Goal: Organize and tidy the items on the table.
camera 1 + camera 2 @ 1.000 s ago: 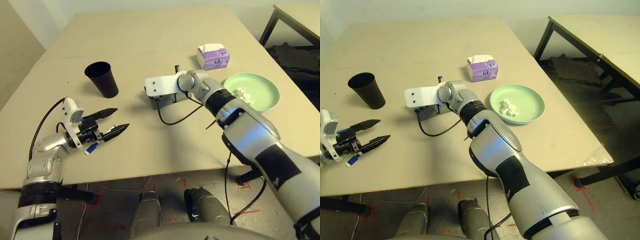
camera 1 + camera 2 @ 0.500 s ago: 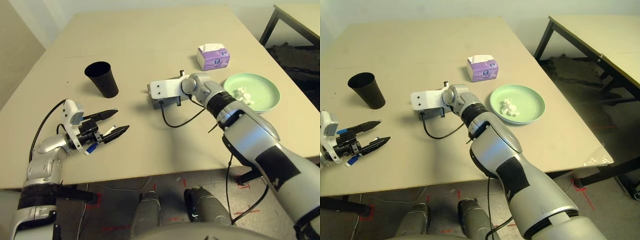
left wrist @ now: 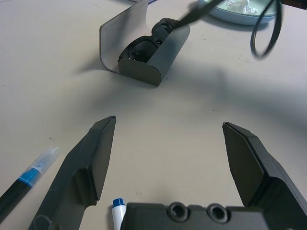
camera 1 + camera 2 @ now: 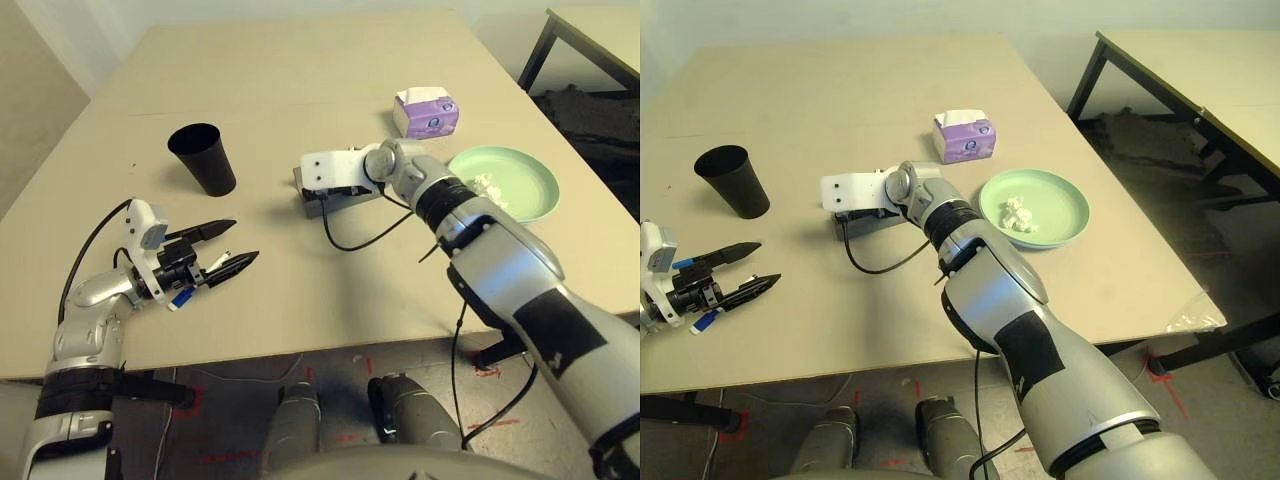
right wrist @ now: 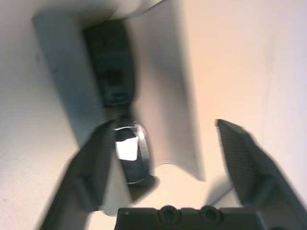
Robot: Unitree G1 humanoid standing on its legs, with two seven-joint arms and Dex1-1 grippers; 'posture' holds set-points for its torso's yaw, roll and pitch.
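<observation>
Open case (image 3: 144, 57) mid-table, lid (image 3: 124, 28) standing up, sunglasses (image 3: 144, 45) lying inside – seemingly not fully seated, with one lens showing high at the case's rim in the right wrist view.

Directly above: right gripper (image 5: 163, 129), spread wide and holding nothing, one finger right beside that lens.

Likely trouble from here:
- Snagging the sunglasses with the near finger on any sideways move, tipping them out onto the table (image 4: 300, 60).
- Pressing the lid down on a frame that sits proud – pinching a lens or leaving the lid sprung.
- Shoving the light case along the smooth top instead of shutting it, for want of anything bracing it.
- Dragging the slack cable (image 4: 350, 235) under the wrist across the case.

Further out: cup (image 4: 203, 158) well to the left, plate (image 4: 530, 195) with tissue (image 4: 490, 187) to the right – both clear of the work. Near the front left edge, left gripper (image 4: 243, 238) fully open and empty, marker (image 3: 117, 208) and pen (image 3: 19, 184) lying loose just under it; easily nudged off the edge by a careless shift there.
</observation>
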